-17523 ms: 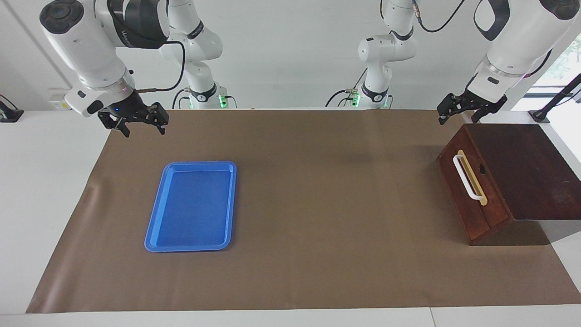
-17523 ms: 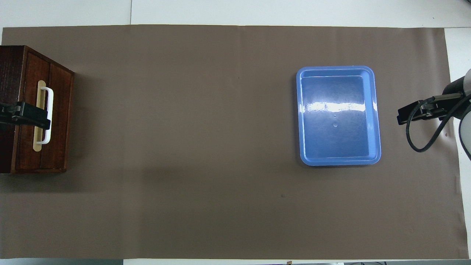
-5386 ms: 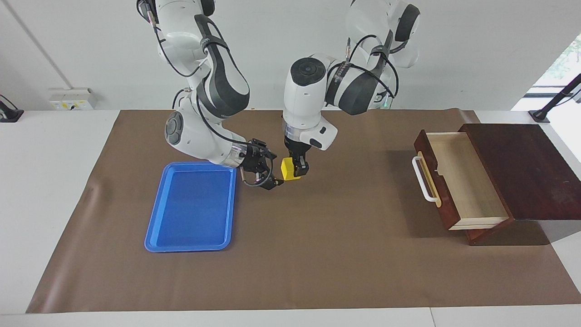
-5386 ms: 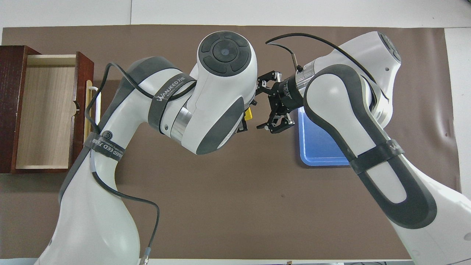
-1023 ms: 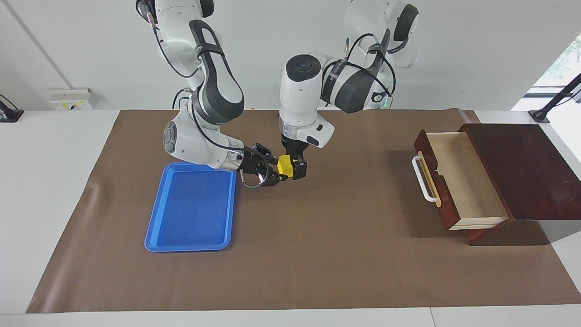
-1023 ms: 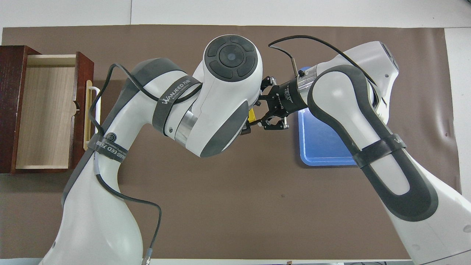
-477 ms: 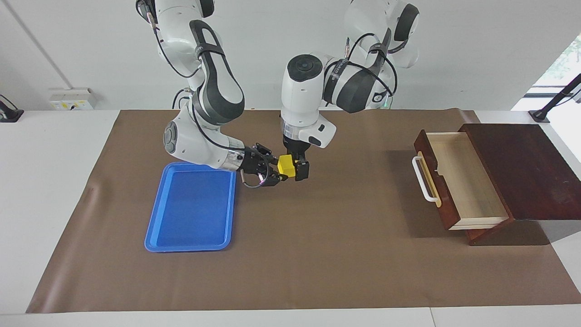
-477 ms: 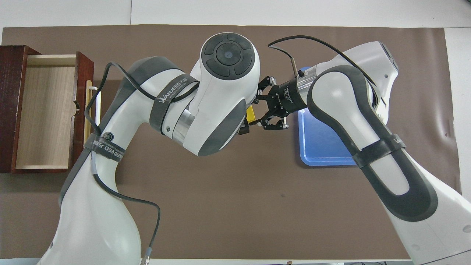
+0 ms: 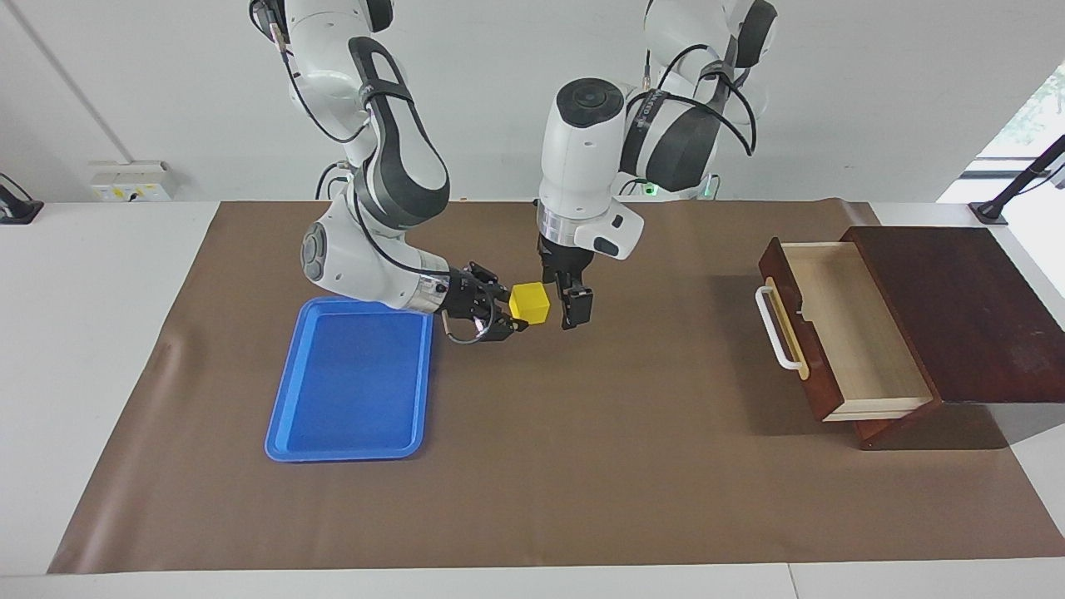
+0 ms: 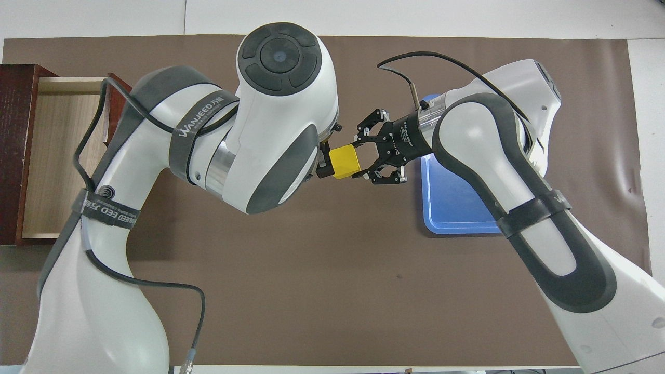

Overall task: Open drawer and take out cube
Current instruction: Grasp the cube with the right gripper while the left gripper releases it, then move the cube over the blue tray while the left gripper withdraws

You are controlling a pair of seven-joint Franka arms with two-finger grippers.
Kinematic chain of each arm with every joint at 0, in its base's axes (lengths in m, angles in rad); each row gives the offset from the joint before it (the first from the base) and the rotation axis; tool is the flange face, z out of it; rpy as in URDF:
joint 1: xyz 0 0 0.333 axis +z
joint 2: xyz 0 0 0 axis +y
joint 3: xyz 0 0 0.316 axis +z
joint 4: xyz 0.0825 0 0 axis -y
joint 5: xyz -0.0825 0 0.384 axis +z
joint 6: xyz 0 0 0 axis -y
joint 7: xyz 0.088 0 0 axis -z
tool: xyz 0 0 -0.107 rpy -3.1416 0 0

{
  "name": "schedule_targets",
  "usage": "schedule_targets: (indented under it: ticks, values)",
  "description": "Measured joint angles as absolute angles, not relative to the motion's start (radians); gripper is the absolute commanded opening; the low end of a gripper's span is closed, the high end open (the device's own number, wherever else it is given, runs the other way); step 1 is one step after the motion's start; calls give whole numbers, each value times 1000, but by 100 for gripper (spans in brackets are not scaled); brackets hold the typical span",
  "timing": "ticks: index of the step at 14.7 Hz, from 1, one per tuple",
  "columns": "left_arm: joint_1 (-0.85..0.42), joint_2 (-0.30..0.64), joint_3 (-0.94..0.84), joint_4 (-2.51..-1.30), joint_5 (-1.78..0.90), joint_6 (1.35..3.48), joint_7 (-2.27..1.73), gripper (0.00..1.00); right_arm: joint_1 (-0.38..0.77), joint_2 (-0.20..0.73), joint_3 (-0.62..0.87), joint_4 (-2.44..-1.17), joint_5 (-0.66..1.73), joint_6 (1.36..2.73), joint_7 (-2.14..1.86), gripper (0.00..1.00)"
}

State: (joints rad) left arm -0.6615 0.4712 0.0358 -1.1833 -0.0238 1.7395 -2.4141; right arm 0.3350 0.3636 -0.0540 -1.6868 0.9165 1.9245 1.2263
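Observation:
The yellow cube hangs above the brown mat, between the blue tray and the table's middle. My right gripper reaches in sideways from the tray's end and is shut on the cube. My left gripper hangs open just beside the cube, on its drawer side, and is apart from it. In the overhead view that gripper is mostly hidden under its own wrist. The dark wooden drawer stands pulled out at the left arm's end, showing its bare light-wood interior and white handle.
A flat blue tray lies on the mat toward the right arm's end, partly covered by the right arm in the overhead view. The drawer's dark cabinet sits at the table's edge. Brown mat covers the table.
My left gripper has let go of the cube and drawn up and away toward the drawer's end. The cube stays in my right gripper, which has hardly moved.

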Motion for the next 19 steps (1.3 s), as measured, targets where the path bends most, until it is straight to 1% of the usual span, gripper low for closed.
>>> schedule_targets:
  ticks: [3, 6, 12, 16, 19]
  values:
    - [-645, 461, 36, -1197, -23, 1723, -2388, 100, 329, 364, -62, -1687, 908, 1924, 1213, 0]
    - [-622, 449, 37, -1228, -23, 1714, -2341, 100, 283, 364, -67, -1688, 903, 1895, 1169, 0]
    - [-514, 443, 40, -1248, -22, 1679, -2126, 100, 111, 364, -74, -1692, 848, 1793, 1085, 0]
    - [-423, 442, 41, -1254, -22, 1671, -1860, 100, -15, 364, -77, -1740, 814, 1789, 1033, 0]
    - [-390, 437, 41, -1273, -22, 1665, -1633, 100, -73, 365, -77, -1772, 797, 1794, 1016, 0]
